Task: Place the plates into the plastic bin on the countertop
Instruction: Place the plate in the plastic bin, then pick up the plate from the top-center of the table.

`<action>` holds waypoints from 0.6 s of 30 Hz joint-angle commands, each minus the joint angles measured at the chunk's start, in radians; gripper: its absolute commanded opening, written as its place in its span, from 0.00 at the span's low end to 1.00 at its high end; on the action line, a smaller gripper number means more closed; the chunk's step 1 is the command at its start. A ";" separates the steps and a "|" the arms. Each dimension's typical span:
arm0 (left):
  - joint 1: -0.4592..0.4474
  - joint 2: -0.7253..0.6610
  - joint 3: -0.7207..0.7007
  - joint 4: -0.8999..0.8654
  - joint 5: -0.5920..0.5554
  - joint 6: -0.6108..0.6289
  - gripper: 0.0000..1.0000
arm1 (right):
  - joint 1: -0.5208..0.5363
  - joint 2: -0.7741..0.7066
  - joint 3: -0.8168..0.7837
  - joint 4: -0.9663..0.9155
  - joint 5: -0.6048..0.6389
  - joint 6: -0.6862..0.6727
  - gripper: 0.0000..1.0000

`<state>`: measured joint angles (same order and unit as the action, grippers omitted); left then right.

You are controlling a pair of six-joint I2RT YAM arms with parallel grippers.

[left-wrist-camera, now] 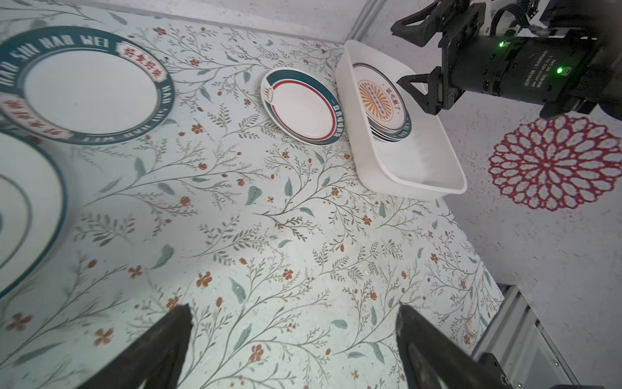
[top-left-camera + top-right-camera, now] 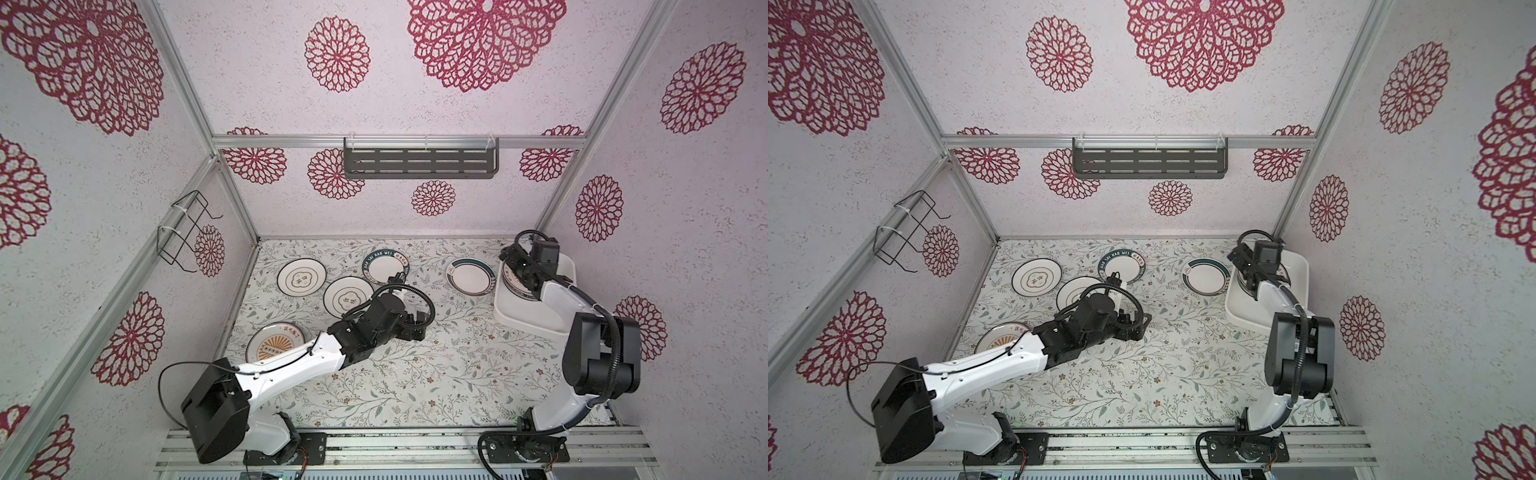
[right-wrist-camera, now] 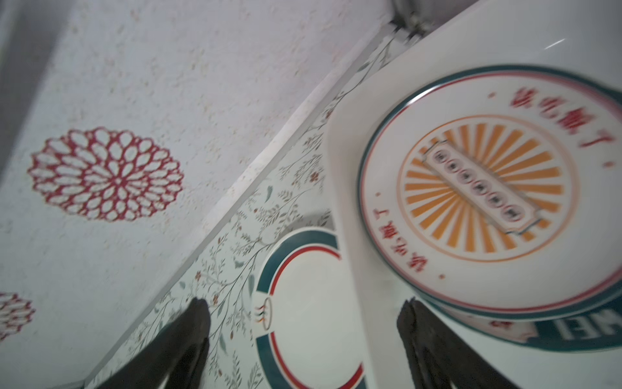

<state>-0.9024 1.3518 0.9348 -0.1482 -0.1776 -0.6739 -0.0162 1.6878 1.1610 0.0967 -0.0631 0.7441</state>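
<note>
Several plates lie on the countertop: two ringed ones, a teal lettered one, a teal-and-red one beside the plastic bin, and a sunburst one partly under my left arm. A stack topped by a sunburst plate sits in the bin's far end. My right gripper hangs open over the bin's wall next to that stack, holding nothing. Over bare countertop near the middle, my left gripper is open and empty.
A dark grey slotted shelf hangs on the back wall. A black wire rack is fixed to the left wall. An aluminium rail with both arm bases runs along the front edge.
</note>
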 commanded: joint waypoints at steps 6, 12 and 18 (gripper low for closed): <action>0.148 -0.218 -0.156 -0.159 -0.116 -0.132 0.97 | 0.276 -0.021 -0.040 0.102 -0.054 0.079 0.92; 0.365 -0.372 -0.267 -0.195 -0.031 -0.196 0.97 | 0.462 0.092 -0.003 0.210 -0.100 0.110 0.91; 0.592 -0.353 -0.265 -0.225 0.087 -0.176 0.97 | 0.584 0.244 0.097 0.260 -0.139 0.134 0.87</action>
<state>-0.3733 0.9787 0.6594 -0.3431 -0.1600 -0.8448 0.5381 1.9038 1.1976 0.2932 -0.1741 0.8513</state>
